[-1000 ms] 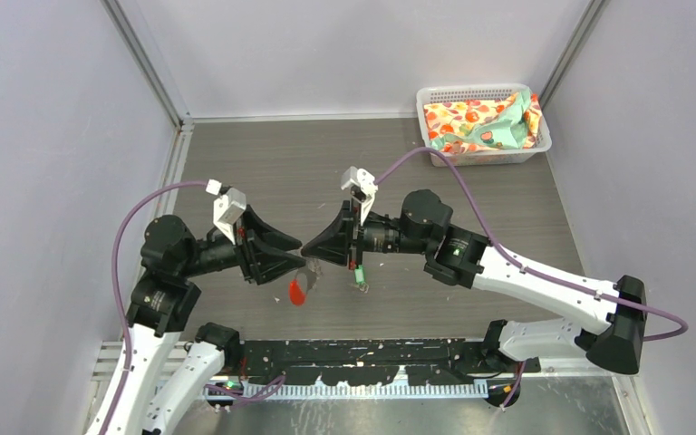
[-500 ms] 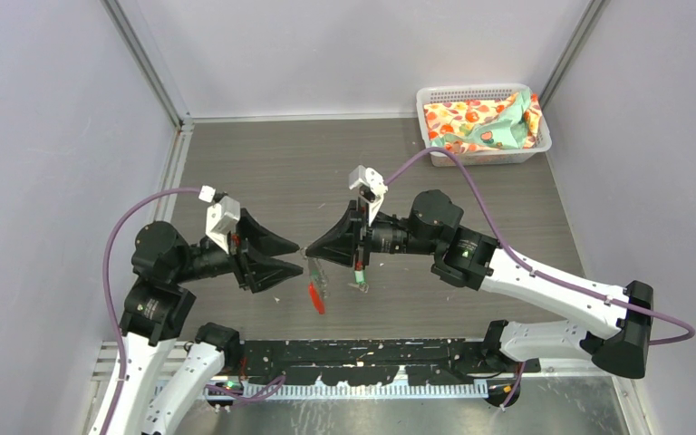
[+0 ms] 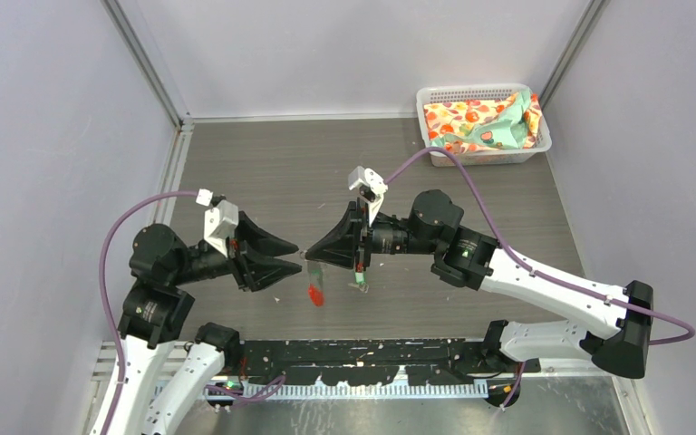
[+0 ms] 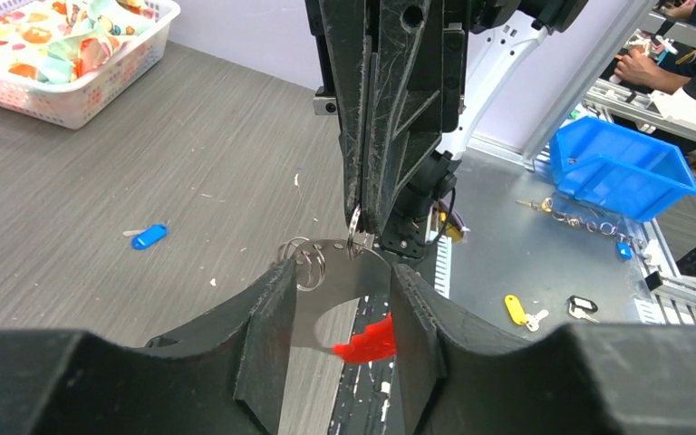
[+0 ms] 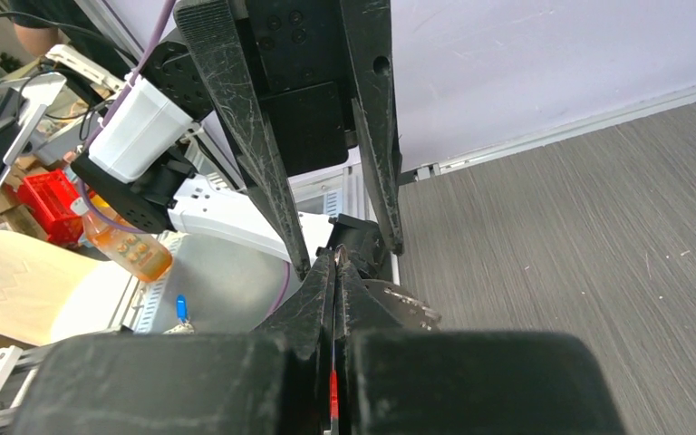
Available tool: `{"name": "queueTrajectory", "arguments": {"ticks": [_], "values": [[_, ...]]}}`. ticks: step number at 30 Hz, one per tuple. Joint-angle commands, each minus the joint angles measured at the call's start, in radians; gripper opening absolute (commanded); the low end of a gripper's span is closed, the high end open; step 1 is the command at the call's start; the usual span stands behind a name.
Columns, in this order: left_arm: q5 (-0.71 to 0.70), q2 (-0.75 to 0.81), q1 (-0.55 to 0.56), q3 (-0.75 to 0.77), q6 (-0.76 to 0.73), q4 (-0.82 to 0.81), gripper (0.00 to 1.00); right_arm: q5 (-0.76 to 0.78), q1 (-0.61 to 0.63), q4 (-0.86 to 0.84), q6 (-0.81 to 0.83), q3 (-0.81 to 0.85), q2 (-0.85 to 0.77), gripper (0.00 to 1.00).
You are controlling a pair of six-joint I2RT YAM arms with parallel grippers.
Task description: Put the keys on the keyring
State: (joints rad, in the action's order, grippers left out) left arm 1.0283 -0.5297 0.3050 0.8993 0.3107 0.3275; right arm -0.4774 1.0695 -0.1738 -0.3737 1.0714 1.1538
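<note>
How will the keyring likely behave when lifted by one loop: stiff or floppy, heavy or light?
Probably floppy: the red tag dangles below the right gripper's pinch. Likely light: a fingertip pinch alone carries the keyring. Thin wire may slip.

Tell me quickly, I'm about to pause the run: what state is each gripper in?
Left gripper: open, gripping nothing; the thin silvery wire keyring with a red tag hangs just beyond its fingertips.
Right gripper: closed, pinching that keyring's wire.

1. Grey wood-grain tabletop (image 3: 326,163) under even, soft light.
2. Pale lilac walls (image 3: 45,136) close it in on three sides, with aluminium posts (image 3: 145,63) at the back corners.
3. A white plastic basket (image 3: 489,156) in the far right corner holds fruit-patterned cloth (image 3: 476,122).
4. Beyond the table, a blue bin (image 4: 621,168) sits on a metal bench (image 4: 507,236).
</note>
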Motion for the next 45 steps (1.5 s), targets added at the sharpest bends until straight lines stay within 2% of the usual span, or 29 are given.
{"name": "queueTrajectory", "arguments": {"ticks": [1, 10, 13, 18, 22, 41, 42, 44, 45], "values": [[-0.007, 0.0, -0.001, 0.001, 0.006, -0.032, 0.46, -0.024, 0.004, -0.098, -0.02, 0.025, -0.002, 0.01], [0.0, 0.0, -0.001, -0.025, 0.05, -0.079, 0.48, -0.043, 0.004, -0.125, -0.038, 0.037, 0.028, 0.01], [0.005, 0.003, -0.001, -0.029, 0.059, -0.095, 0.43, -0.047, 0.004, -0.131, -0.043, 0.04, 0.034, 0.01], [0.03, 0.004, -0.001, -0.034, 0.063, -0.105, 0.26, -0.049, 0.004, -0.147, -0.051, 0.041, 0.039, 0.01], [0.036, 0.006, -0.001, -0.036, 0.064, -0.104, 0.2, -0.05, 0.004, -0.156, -0.058, 0.039, 0.039, 0.01], [0.024, 0.011, -0.001, -0.04, 0.073, -0.078, 0.23, -0.053, 0.005, -0.191, -0.074, 0.022, 0.032, 0.01], [0.021, 0.01, -0.001, -0.04, 0.073, -0.078, 0.19, -0.053, 0.005, -0.191, -0.075, 0.022, 0.032, 0.01], [0.006, 0.006, -0.001, -0.038, 0.074, -0.075, 0.02, -0.056, 0.004, -0.191, -0.077, 0.022, 0.035, 0.01], [-0.005, 0.005, -0.001, -0.035, 0.075, -0.069, 0.01, -0.057, 0.003, -0.192, -0.079, 0.022, 0.037, 0.01]]}}
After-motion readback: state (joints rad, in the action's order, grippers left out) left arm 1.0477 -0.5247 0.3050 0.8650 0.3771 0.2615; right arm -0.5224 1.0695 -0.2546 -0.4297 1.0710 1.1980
